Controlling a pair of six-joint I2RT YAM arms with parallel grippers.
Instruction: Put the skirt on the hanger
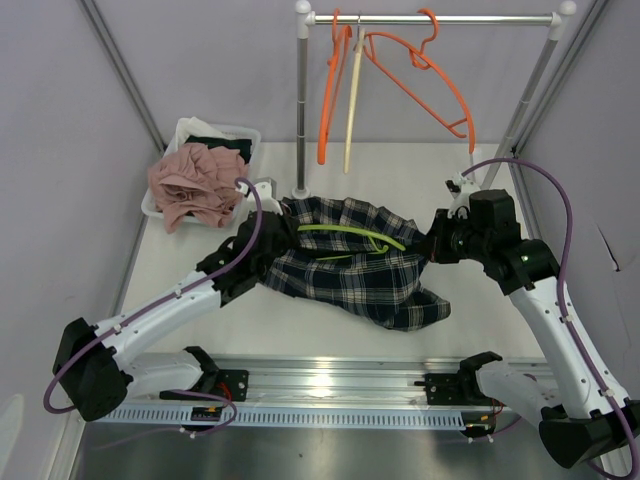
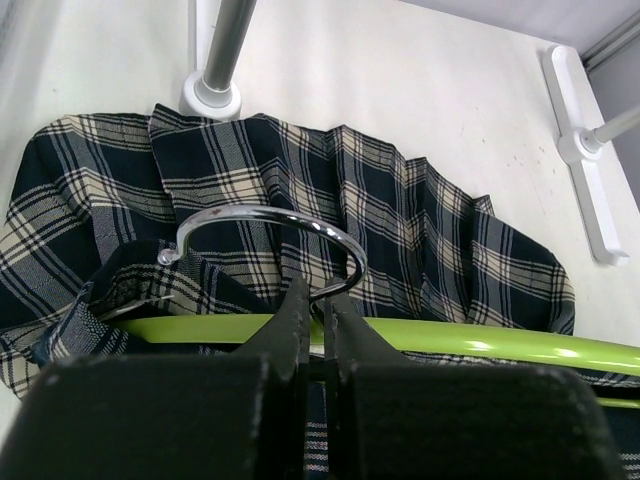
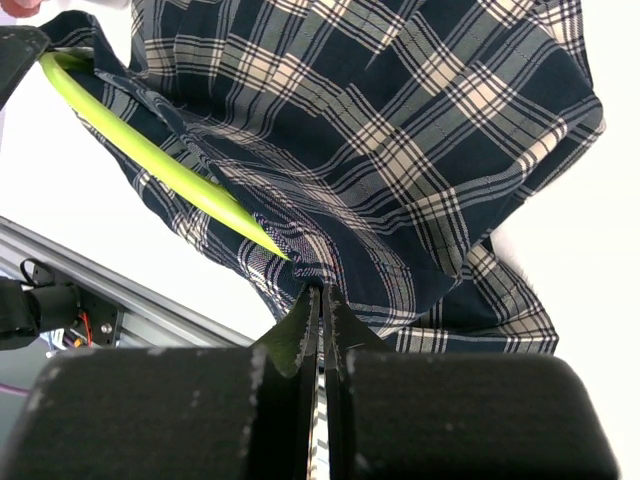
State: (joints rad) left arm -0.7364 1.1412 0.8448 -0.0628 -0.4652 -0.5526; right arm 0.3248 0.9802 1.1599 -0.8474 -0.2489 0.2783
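A navy and cream plaid skirt (image 1: 350,265) is held up over the white table between my arms. A lime green hanger (image 1: 350,234) with a metal hook (image 2: 270,225) runs through its upper part. My left gripper (image 2: 320,305) is shut on the neck of the hanger's hook at the skirt's left end. My right gripper (image 3: 322,300) is shut on the skirt's edge (image 3: 330,270) at its right end, where the green hanger arm (image 3: 160,165) goes under the cloth. In the top view the left gripper (image 1: 262,240) and the right gripper (image 1: 436,243) sit at opposite sides of the skirt.
A clothes rail (image 1: 430,18) at the back carries orange hangers (image 1: 420,75) and a cream hanger (image 1: 351,100). Its post base (image 2: 210,95) stands just behind the skirt. A white bin (image 1: 250,135) with pink cloth (image 1: 195,185) is at the back left.
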